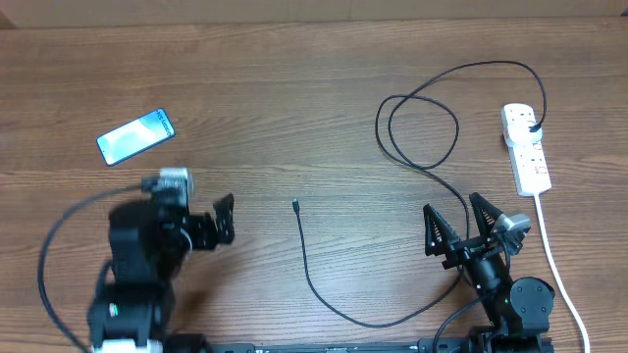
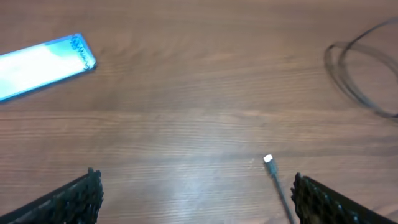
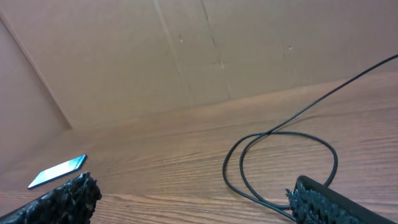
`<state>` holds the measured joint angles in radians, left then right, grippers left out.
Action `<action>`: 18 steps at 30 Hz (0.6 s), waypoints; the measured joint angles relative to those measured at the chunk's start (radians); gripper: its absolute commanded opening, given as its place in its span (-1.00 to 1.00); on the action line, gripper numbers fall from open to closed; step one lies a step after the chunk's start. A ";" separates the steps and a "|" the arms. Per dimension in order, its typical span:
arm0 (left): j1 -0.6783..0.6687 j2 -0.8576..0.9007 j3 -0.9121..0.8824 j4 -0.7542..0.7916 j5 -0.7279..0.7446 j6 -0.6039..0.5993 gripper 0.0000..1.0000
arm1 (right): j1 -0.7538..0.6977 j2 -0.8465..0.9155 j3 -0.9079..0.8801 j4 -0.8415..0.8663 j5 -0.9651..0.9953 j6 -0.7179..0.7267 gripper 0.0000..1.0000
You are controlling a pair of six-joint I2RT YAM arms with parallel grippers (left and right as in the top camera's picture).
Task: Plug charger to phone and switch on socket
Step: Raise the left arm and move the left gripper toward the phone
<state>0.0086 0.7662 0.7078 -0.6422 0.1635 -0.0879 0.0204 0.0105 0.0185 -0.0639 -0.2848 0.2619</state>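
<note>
Overhead, we find the left gripper and right gripper both spread and empty. The phone lies far left, the charger tip between the arms, its plug on the socket. Left wrist: we should shift right and pinch just behind the tip. Right wrist: only cable loops and the distant phone.

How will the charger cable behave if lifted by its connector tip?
Probably floppy: the charger cable lies in loose curves, so it should droop. Thin and likely light, its connector tip may slip. Its far end looks plugged into the power strip, which may tug back.
</note>
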 measured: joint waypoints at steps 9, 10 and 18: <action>0.000 0.424 0.406 -0.298 -0.158 0.064 0.99 | 0.000 0.000 0.000 0.000 0.000 -0.001 1.00; 0.000 0.453 0.430 -0.313 -0.168 0.087 0.99 | 0.000 0.000 0.000 0.000 0.000 0.000 1.00; 0.000 0.615 0.477 -0.327 -0.214 0.179 0.99 | 0.000 0.000 0.000 0.000 0.000 0.000 1.00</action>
<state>0.0086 1.3815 1.1851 -0.9695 -0.0502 0.0914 0.0204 0.0101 0.0185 -0.0639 -0.2848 0.2615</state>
